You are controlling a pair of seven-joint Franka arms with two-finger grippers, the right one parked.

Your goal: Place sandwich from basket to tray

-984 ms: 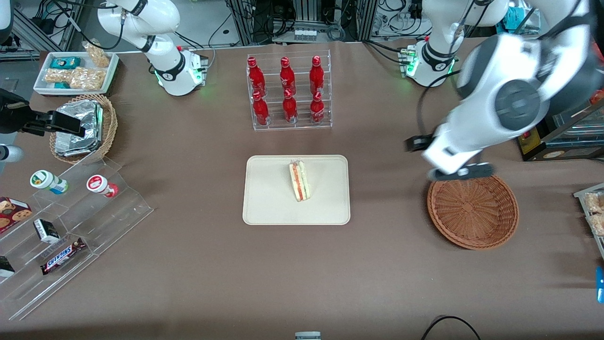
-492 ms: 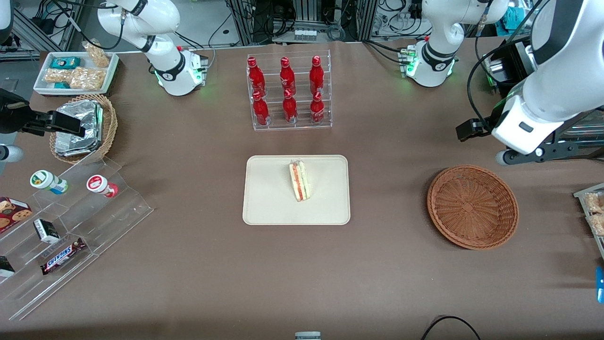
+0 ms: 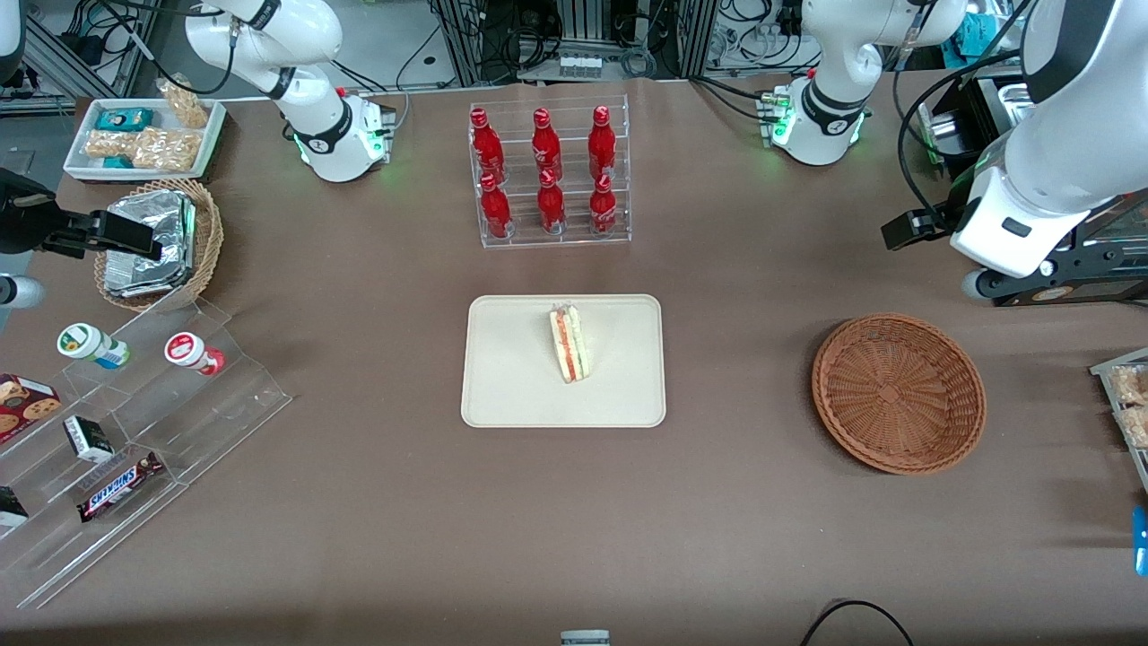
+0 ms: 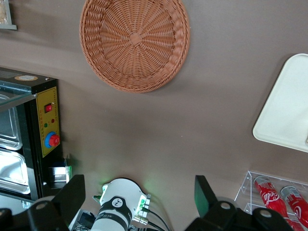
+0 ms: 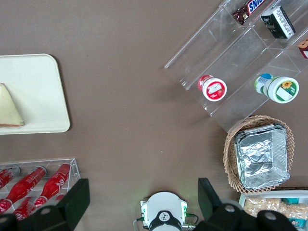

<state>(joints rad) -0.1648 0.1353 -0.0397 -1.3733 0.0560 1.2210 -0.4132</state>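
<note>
We judge sandwich (image 3: 569, 344) soft, light; pinch bread faces gently. It's on tray (image 3: 511, 377); end effector (image 4: 137, 202) apart, empty, raised over desk.

From my station I see a table (image 3: 359, 502) covered edge to edge in plain brown cloth, evenly lit from above with only soft shadows. Past the table edge farthest from the front camera, pale grey floor (image 3: 386, 36) shows between aluminium framing (image 3: 72, 63) and tangles of black cables (image 3: 628, 36). At the working arm's end stands a black cabinet (image 4: 48, 122) with a yellow panel and red button. A black cable loop (image 3: 852, 615) pokes over the nearest edge.
</note>
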